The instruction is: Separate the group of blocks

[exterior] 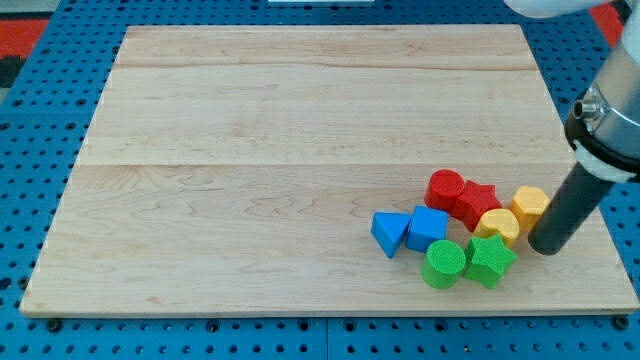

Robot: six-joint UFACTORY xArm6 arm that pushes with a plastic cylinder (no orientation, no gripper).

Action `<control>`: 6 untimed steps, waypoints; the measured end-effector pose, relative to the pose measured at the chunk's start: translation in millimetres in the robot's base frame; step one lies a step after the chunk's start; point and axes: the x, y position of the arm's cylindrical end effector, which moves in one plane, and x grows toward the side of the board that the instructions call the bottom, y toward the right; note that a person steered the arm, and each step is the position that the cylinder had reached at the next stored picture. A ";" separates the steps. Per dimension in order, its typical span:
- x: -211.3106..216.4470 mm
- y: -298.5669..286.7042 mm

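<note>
1. Eight small blocks huddle touching at the wooden board's lower right: red cylinder, red star, yellow hexagon, yellow heart, blue cube, blue triangle, green cylinder, green star.
2. They look light, hard and easily slid.
3. No pincer exists; my tip sits just right of the yellow heart, a fair pushing spot.

Light wooden board fills most of the view, made of planks joined side by side with seams running from the view's left to the view's right, pale grain. It sits on a blue pegboard table with rows of small holes, showing on all four sides of the board. Red patch at the view's top left corner, another bit of red at top right.
</note>
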 end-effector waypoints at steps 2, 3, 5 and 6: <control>-17.3 9.8; -14.3 -55.0; -43.8 -109.6; -34.2 -100.0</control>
